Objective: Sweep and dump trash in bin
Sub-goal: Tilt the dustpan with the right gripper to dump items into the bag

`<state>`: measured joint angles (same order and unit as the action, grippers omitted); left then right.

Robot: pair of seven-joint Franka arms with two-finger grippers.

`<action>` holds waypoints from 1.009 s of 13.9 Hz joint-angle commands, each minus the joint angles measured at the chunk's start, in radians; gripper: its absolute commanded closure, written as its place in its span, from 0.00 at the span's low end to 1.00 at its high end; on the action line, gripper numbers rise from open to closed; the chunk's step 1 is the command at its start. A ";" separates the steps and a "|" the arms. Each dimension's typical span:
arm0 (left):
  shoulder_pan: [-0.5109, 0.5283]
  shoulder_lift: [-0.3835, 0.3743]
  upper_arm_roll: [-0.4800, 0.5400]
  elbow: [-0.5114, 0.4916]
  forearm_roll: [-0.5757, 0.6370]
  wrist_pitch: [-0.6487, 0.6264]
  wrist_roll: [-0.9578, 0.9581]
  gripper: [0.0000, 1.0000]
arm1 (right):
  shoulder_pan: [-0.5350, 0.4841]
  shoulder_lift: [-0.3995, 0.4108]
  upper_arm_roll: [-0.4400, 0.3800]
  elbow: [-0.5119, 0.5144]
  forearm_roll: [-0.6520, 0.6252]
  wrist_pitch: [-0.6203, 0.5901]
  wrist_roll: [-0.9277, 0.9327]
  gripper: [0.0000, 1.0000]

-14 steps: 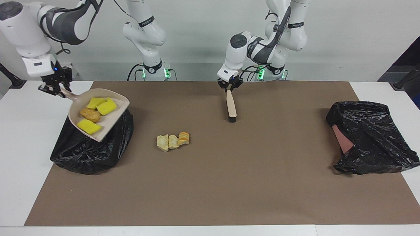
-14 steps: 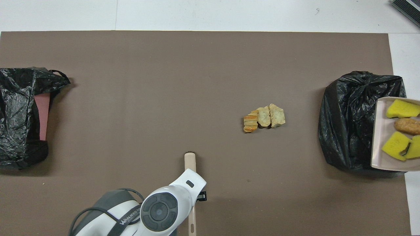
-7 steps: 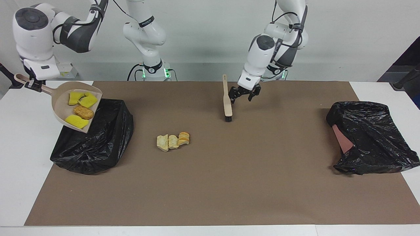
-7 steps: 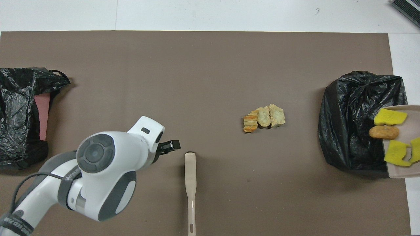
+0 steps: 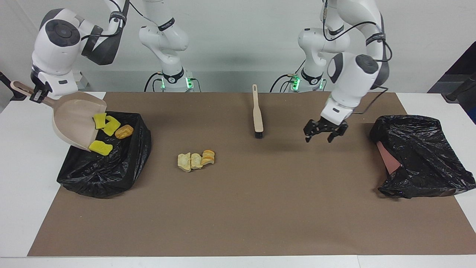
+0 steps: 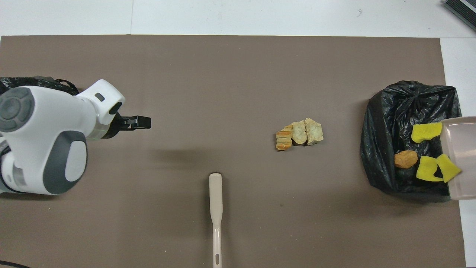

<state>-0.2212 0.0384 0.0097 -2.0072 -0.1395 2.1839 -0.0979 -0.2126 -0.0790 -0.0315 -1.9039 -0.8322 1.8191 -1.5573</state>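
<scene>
While the right gripper's fingers clamp the tilted dustpan — left gripper's fingers wide over mat.

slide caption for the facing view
Right gripper tips the dustpan over the black bin bag; open left gripper hovers beside the brush.

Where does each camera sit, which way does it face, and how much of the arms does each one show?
Facing view: high across the table, looking at the robots; both arms show in part, cut off by the top edge, the right pincer holding the dustpan tipped over a black bin bag, the left pincer open over the mat.
Overhead view: above the robots' end, looking steeply down; only the left arm shows.
Shared: the brush, the pastry pieces, the sponge chunks, half a turn apart.
</scene>
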 commanded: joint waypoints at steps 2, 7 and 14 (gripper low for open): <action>0.100 0.026 -0.011 0.102 0.053 -0.076 0.190 0.00 | 0.070 -0.019 0.012 0.011 -0.094 -0.130 0.106 1.00; 0.160 0.023 -0.001 0.270 0.092 -0.303 0.242 0.00 | 0.130 -0.041 0.044 0.032 -0.097 -0.344 0.219 1.00; 0.220 0.008 0.004 0.435 0.092 -0.590 0.143 0.00 | 0.130 -0.038 0.171 0.108 0.238 -0.448 0.688 1.00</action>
<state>-0.0071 0.0413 0.0196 -1.6249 -0.0642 1.6743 0.0936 -0.0786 -0.1139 0.1137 -1.8072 -0.6945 1.3833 -1.0101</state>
